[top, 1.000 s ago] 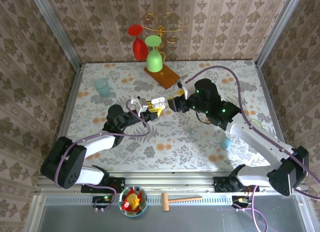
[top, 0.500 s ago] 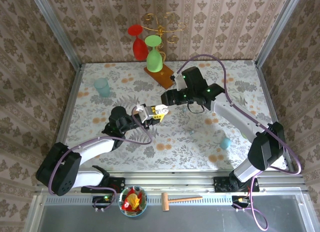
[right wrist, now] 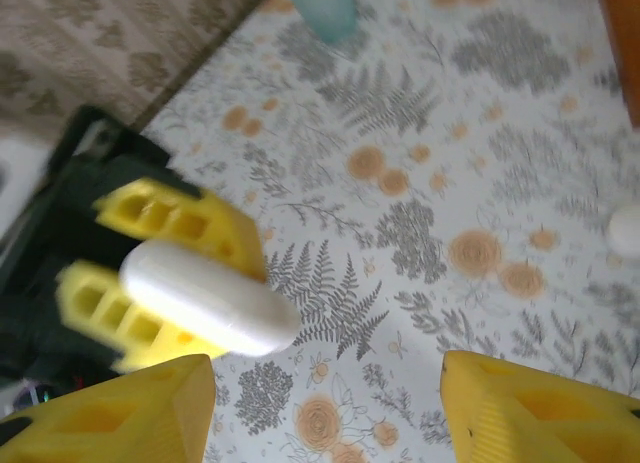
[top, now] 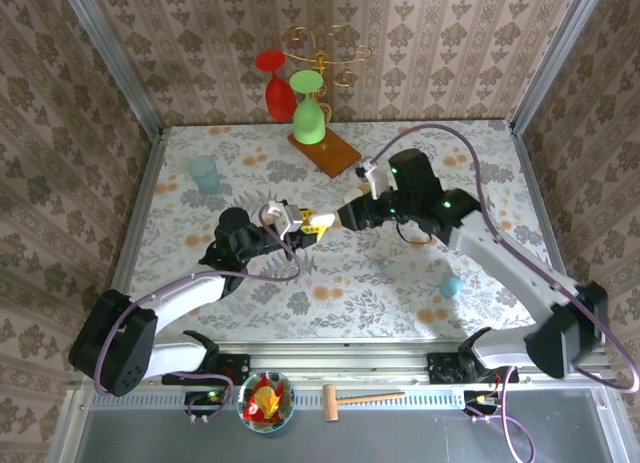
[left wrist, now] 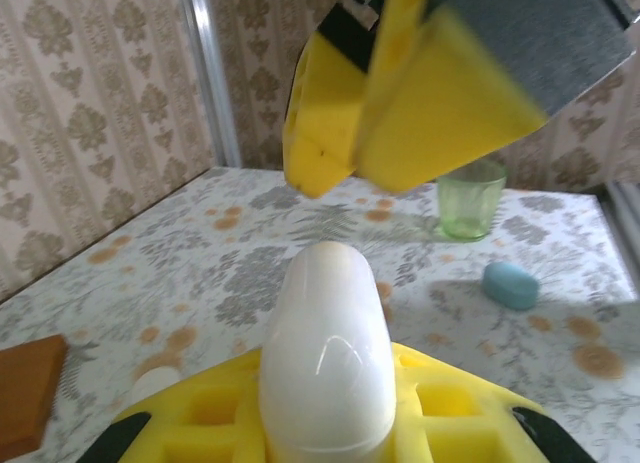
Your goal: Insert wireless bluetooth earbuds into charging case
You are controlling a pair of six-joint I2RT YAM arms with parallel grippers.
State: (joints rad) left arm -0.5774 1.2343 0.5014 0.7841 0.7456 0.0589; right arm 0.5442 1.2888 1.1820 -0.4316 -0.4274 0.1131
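Above the middle of the table [top: 450, 153], the left tool [top: 303, 223] is clamped on the white charging case [left wrist: 325, 353]; the right tool [right wrist: 325, 383] faces it, fingers wide apart and empty; a tiny pale speck, possibly an earbud [top: 381, 266], lies on the table nearby.

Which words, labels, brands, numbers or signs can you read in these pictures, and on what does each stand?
None: no readable text on anything here. The white case held in the left pincer is plain, and the green cup bears no print.
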